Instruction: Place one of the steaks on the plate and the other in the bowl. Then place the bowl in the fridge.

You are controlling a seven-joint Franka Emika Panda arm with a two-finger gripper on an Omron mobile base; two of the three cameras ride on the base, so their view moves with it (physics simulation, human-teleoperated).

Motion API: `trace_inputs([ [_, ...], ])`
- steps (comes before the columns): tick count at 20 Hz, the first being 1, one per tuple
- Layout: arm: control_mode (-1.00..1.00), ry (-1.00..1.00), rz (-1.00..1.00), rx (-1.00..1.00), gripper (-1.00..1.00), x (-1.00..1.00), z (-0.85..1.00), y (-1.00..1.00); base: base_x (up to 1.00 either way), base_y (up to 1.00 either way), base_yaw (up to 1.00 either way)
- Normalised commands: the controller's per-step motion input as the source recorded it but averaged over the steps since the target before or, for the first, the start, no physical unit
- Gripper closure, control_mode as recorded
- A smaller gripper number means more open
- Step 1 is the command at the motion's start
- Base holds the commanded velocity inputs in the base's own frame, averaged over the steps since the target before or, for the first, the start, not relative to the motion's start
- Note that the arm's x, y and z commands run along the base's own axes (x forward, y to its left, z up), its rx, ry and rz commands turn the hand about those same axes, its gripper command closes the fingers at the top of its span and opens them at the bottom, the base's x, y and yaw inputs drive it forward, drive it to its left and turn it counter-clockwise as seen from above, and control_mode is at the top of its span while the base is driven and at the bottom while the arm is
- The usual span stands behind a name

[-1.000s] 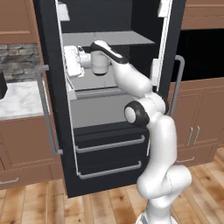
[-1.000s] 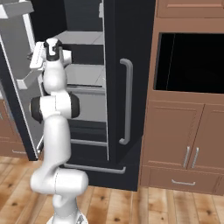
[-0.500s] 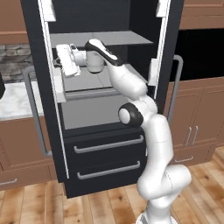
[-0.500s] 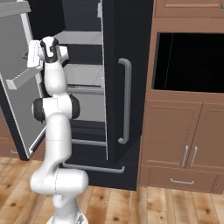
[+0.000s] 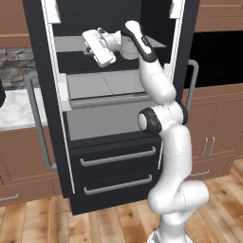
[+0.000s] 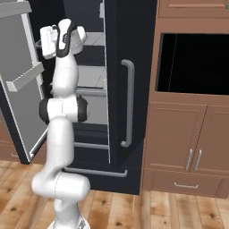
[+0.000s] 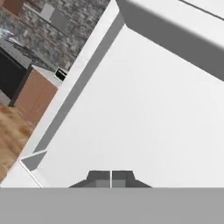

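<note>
The fridge (image 5: 114, 142) stands with its left door swung open – grey shelves bare. The gripper (image 7: 111, 176), fingertips pressed together and holding nothing, is raised near the upper shelf, facing the open door's white inner panel (image 7: 144, 109).

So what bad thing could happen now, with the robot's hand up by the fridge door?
1. The tool is shut and empty, right beside the open left door of the fridge. A push from it might swing the door wider or scrape its inner side.
2. The arm is raised in front of the grey shelves. If it turns sharply, its elbow might hit a shelf edge or the right door.
</note>
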Motion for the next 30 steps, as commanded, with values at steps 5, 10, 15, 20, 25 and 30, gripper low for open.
trace_inputs([
  [5,-1.00,-0.23,-0.06,-0.22,1.00,-1.00,-0.10,-1.00,0.00,0.00,0.00],
  [10,-1.00,-0.22,-0.06,-0.29,1.00,-1.00,-1.00,-0.57,0.00,0.00,0.00],
  [15,-1.00,-0.44,0.00,-0.31,1.00,-1.00,-0.99,-0.40,0.00,0.00,0.00],
  [20,-1.00,-0.73,0.00,-0.05,1.00,-1.00,0.64,-0.54,0.00,0.00,0.00],
  [25,-1.00,-0.77,0.03,-0.15,1.00,-1.00,0.01,-0.34,0.00,0.00,0.00],
  [30,-1.00,-0.37,-0.47,-0.12,1.00,-0.38,-0.15,0.12,0.00,0.00,0.00],
])
